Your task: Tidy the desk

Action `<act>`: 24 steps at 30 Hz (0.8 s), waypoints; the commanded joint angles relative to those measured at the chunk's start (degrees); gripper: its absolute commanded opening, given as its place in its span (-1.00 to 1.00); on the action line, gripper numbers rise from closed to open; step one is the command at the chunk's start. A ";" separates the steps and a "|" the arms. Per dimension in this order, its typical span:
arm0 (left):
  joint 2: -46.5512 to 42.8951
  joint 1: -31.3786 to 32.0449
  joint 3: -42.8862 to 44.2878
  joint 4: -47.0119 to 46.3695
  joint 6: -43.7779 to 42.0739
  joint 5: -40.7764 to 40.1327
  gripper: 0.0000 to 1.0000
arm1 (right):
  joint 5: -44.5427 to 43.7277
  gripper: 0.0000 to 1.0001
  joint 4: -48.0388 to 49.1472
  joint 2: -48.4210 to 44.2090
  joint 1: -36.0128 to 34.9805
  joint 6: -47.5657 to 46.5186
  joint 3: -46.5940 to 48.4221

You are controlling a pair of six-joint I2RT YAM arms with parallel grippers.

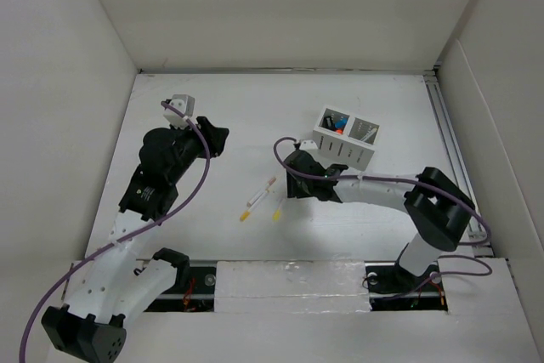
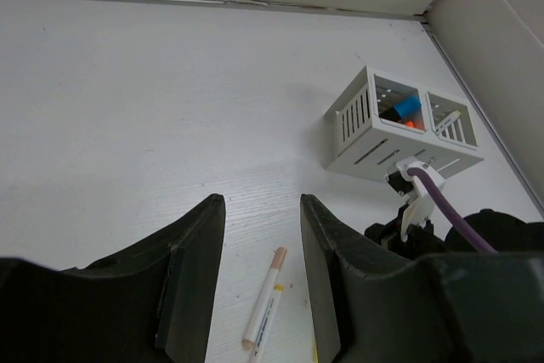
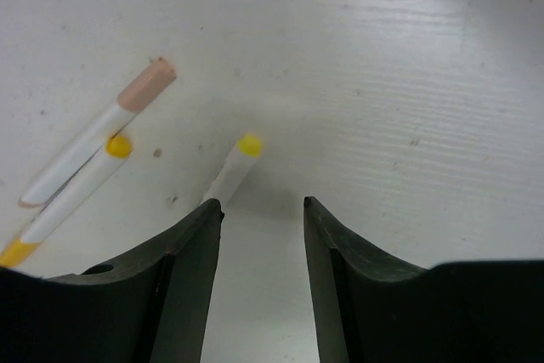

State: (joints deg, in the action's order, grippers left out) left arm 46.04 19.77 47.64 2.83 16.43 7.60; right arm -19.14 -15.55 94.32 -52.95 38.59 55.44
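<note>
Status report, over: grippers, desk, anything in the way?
Left gripper open, empty, hovering. Right gripper open, above yellow-capped marker. Desk untidy: marker pair also loose, organizer nearby. Nothing blocking.

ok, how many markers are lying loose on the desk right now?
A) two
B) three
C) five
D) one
B: the right wrist view shows three on the desk: a peach-capped marker, a yellow-capped marker alongside it, and a lone yellow-tipped marker just ahead of the open right claw.
</note>
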 commanded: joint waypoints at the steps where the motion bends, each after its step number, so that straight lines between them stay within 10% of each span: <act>1: -0.51 0.09 1.41 -2.13 0.10 1.19 -0.27 | 1.72 -0.01 2.98 1.91 2.14 -0.79 2.21; 24: -1.48 0.09 1.06 -2.39 0.36 1.55 -0.27 | -1.69 0.01 2.54 -0.11 -0.84 -2.38 6.26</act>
State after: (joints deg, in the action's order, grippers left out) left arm 45.47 19.77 47.64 2.83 16.45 8.60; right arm -19.27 -14.92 96.68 -52.60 37.28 59.53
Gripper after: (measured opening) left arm 0.367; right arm 0.497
